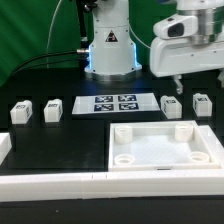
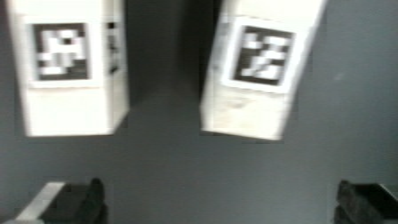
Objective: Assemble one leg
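Four small white legs with square markers lie on the black table. Two are at the exterior view's left [image 1: 20,113] [image 1: 52,110] and two at its right [image 1: 171,105] [image 1: 201,103]. My gripper [image 1: 179,82] hangs above the right pair and touches neither. In the wrist view both of these legs [image 2: 71,65] [image 2: 263,70] lie side by side with a dark gap between them. The gripper [image 2: 221,205] is open and empty, and its dark fingers [image 2: 71,202] stand wide apart at the picture's edge.
The large white tray-like piece [image 1: 165,150] with round corner sockets lies in front of the right legs. The marker board [image 1: 115,103] lies between the two pairs. The robot base [image 1: 108,52] stands behind it. A white rail [image 1: 50,186] runs along the front.
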Controlling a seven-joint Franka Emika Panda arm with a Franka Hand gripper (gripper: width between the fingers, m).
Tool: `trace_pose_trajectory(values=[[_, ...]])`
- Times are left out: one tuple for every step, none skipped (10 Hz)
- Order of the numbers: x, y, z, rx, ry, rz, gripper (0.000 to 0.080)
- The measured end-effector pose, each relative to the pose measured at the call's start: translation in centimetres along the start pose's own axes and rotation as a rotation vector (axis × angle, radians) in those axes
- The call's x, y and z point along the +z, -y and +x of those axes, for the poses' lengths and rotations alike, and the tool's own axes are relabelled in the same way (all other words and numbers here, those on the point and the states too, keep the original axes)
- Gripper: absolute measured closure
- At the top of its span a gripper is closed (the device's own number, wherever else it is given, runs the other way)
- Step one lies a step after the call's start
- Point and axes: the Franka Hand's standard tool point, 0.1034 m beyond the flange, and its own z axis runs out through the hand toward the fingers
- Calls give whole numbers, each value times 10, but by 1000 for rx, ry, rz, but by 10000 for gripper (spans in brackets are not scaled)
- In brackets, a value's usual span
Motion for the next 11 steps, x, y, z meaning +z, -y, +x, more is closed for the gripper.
trace_pose_trajectory(values=[[1, 0, 1, -6, 4, 0, 150], [1, -3, -1, -10, 45, -12, 150], [1, -4, -1, -13, 62, -17, 150], [1, -6, -5, -25, 128, -32, 150], [0, -9, -7, -28, 248, -47, 150], [0, -10, -4, -23, 333, -56, 150], [1, -14, -7, -3, 424, -65, 150], [2, -15, -11, 17, 549, -79, 150], [3, -14, -8, 28, 661, -89, 150], [5, -15, -4, 33, 742, -92, 150], [8, -15, -2, 36, 777, -93, 150]])
